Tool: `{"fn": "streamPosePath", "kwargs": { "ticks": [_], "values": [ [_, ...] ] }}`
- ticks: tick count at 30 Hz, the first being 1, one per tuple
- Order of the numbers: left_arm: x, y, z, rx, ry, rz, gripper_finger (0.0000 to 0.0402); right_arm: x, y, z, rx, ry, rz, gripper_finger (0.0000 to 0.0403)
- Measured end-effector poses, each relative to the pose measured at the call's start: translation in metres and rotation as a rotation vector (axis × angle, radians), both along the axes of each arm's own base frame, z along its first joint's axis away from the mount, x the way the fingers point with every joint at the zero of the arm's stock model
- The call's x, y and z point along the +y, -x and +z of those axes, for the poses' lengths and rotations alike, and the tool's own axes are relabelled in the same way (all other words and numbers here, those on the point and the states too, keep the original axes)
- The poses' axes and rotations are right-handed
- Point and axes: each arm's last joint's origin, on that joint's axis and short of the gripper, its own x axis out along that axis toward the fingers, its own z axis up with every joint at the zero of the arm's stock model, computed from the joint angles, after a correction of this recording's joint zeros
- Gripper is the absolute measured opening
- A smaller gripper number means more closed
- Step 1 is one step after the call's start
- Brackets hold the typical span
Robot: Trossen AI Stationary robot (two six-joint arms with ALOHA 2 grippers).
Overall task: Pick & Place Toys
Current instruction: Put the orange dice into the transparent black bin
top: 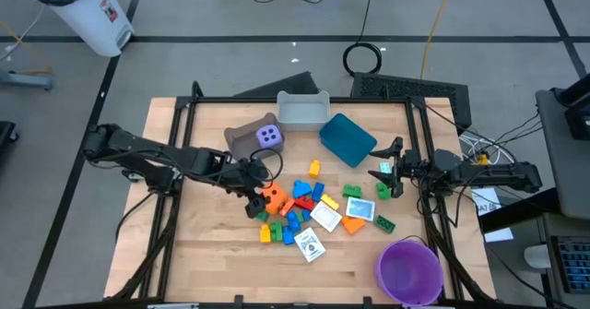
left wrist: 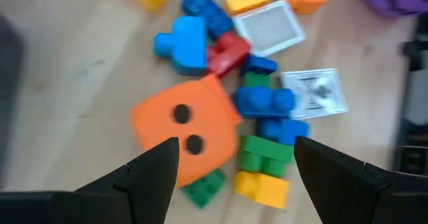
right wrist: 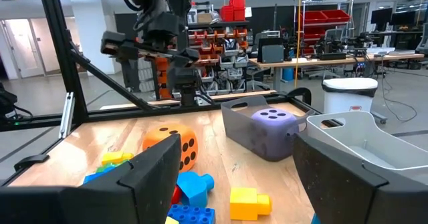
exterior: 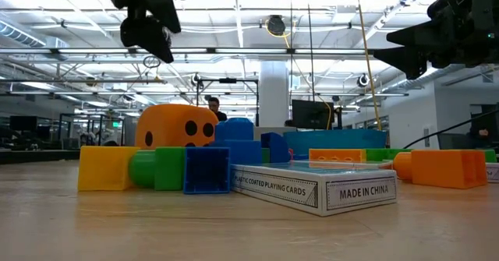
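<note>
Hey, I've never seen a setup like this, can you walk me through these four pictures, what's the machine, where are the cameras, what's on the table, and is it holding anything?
It is a robot with two dark arms at a wooden table. One camera looks straight down, one sits at table height, and one rides on each wrist. The left hand hangs open just above an orange die, which lies beside a heap of small coloured bricks and white cards. The right hand waits open at the table's right side. A purple die sits in a dark grey bin; a light grey bin, a blue bin and a purple bowl stand around. Neither hand holds anything.
</note>
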Motion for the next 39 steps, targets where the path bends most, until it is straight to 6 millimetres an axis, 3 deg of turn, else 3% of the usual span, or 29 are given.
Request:
{"fn": "streamPosePath", "kwargs": {
  "ticks": [8,24,39],
  "values": [
    [-0.001,-0.009,-0.014,0.060,0.048,-0.016,0.0301,0.000,0.000,0.000,0.000,0.000,0.000,0.0279],
    [0.038,-0.008,-0.030,0.224,0.010,0.084,0.0301,0.000,-0.001,-0.001,0.009,0.000,0.000,0.0279],
    [0.061,0.008,-0.008,0.140,-0.048,0.124,0.0301,0.000,-0.001,-0.001,0.010,0.000,0.000,0.0279]
  ]
}}
